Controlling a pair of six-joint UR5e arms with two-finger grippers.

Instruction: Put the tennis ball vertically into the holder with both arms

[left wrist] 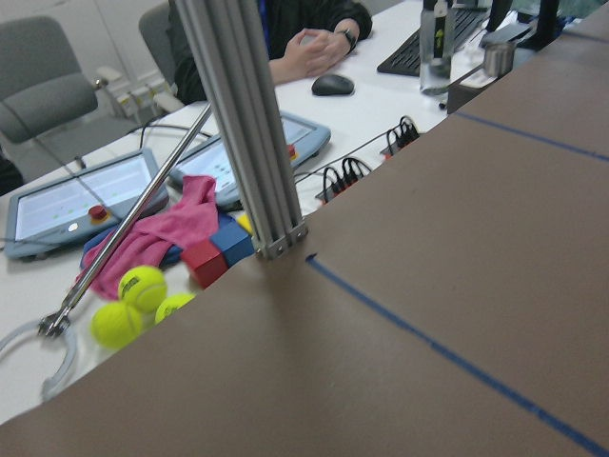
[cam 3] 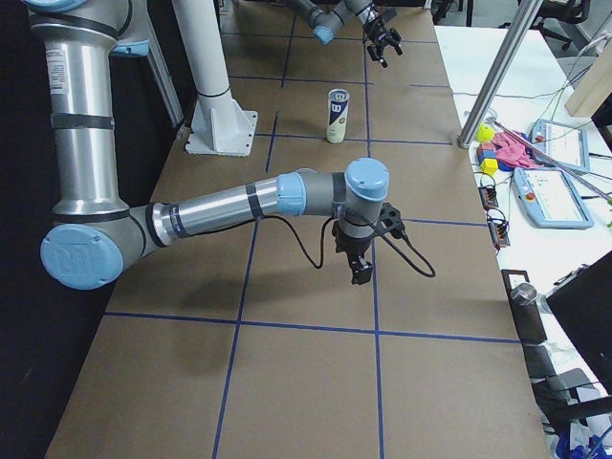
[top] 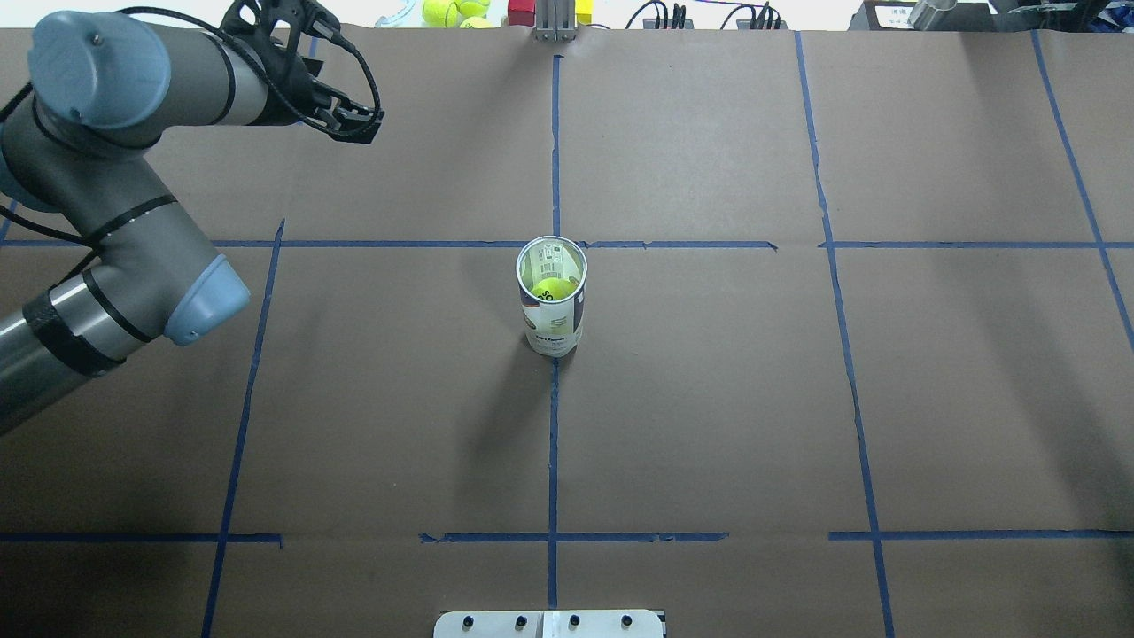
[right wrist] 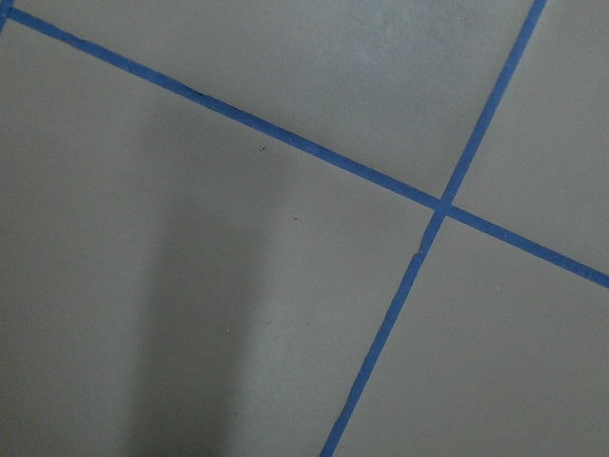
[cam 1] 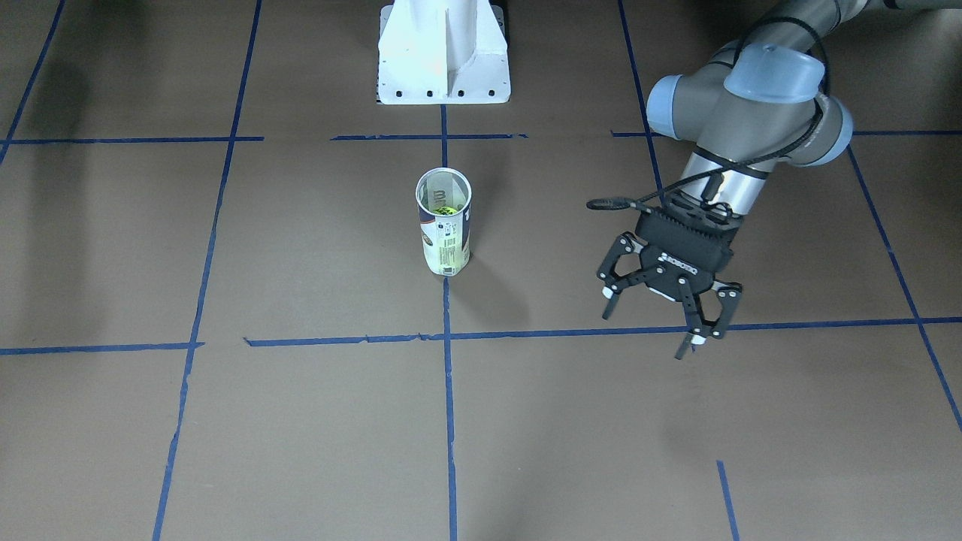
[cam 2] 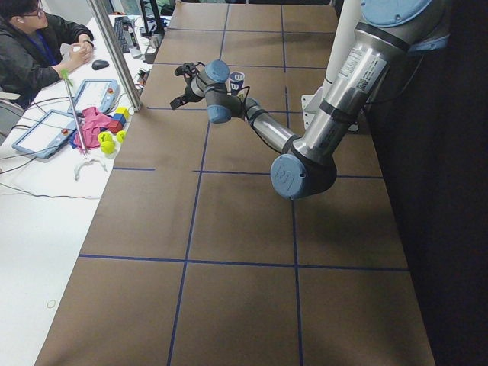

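The holder (top: 551, 310), a clear can with a white and navy label, stands upright at the table's middle, on a blue tape line. The tennis ball (top: 551, 288) lies inside it, seen through the open top and also in the front view (cam 1: 445, 209). My left gripper (cam 1: 648, 327) hangs open and empty above the table, well off to the holder's side (cam 1: 445, 240) and apart from it. In the overhead view the left gripper (top: 361, 124) is near the far left. My right gripper (cam 3: 361, 258) shows only in the exterior right view, high over the table; it is open.
The white pedestal base (cam 1: 443, 52) stands behind the holder. Beyond the table's far edge lie loose tennis balls (left wrist: 128, 305), coloured blocks, a pink cloth (left wrist: 162, 233), tablets and an aluminium post (left wrist: 243, 124). A person (cam 2: 34, 46) sits at that side desk.
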